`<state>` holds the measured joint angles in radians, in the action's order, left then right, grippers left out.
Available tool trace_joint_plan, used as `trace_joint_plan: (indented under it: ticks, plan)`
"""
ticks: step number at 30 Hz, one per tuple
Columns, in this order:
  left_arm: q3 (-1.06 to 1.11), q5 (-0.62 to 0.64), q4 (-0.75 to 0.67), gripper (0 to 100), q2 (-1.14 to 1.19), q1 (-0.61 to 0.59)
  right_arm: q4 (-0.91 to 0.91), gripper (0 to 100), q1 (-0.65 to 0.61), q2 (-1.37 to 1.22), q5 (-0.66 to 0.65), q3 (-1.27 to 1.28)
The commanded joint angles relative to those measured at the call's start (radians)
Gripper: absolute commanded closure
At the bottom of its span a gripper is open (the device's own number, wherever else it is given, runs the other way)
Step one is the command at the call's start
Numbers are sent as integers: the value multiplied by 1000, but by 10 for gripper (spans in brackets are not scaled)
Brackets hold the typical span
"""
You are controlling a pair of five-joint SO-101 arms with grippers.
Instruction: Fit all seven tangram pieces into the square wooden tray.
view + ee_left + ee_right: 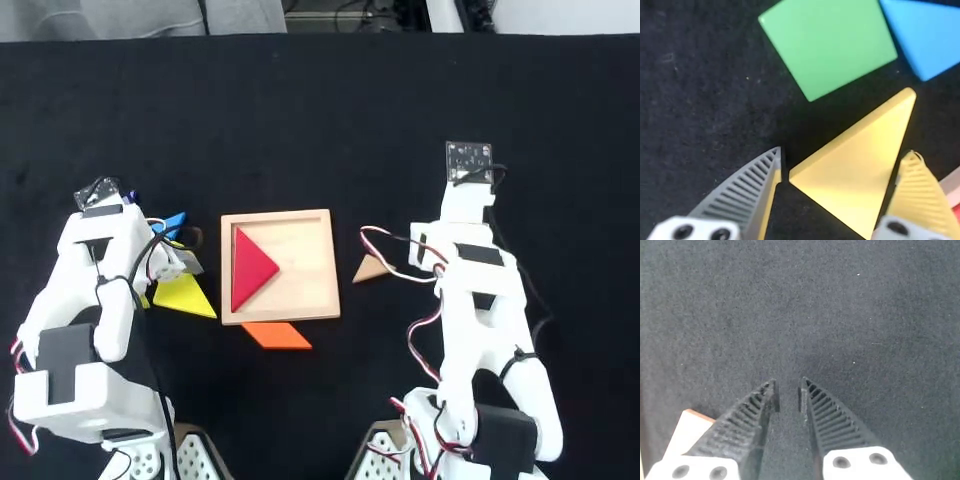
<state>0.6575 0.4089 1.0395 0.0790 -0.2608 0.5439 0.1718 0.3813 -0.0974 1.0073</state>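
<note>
Nearest the arm bases was the flat orange parallelogram piece (277,335). It lay on the black surface (330,120), just off the near edge of the square wooden tray (310,295).

A bit further out and to the left, the yellow triangle piece (855,185) sat flat, just beside the tray's near-left corner. The left jaws were spread down either side of it. One side looked right up against its edge and the other had a thin dark gap, so I'd call them released, not clamped on it.

The tray sat in the middle between the two arms. It had a red triangle piece (250,268) in it, tucked against the left wall with its tip pointing right. Right of the tray, close but not touching, was a small tan wooden triangle (372,268).

Further out on the left, a green square piece (827,45) lay just past the yellow one's tip, with a blue triangle piece (925,35) right next to it.

Furthest out on the right, the right jaws hung over the black surface. They were nearly together, with a narrow slot between the tips and nothing in them.
</note>
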Motion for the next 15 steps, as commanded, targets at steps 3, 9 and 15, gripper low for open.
trace_joint_plan:
  ticks: [3, 9, 15]
  plan:
    - [-30, 3, -3, 647, 21, 12, -14, 922, -17, 45, -8, -4]
    - [-93, 8, 81, 647, 25, 59, -14, 922, -17, 45, -8, -4]
    - [-94, 80, 28, 648, 32, 104, -14, 922, -17, 45, -8, -4]
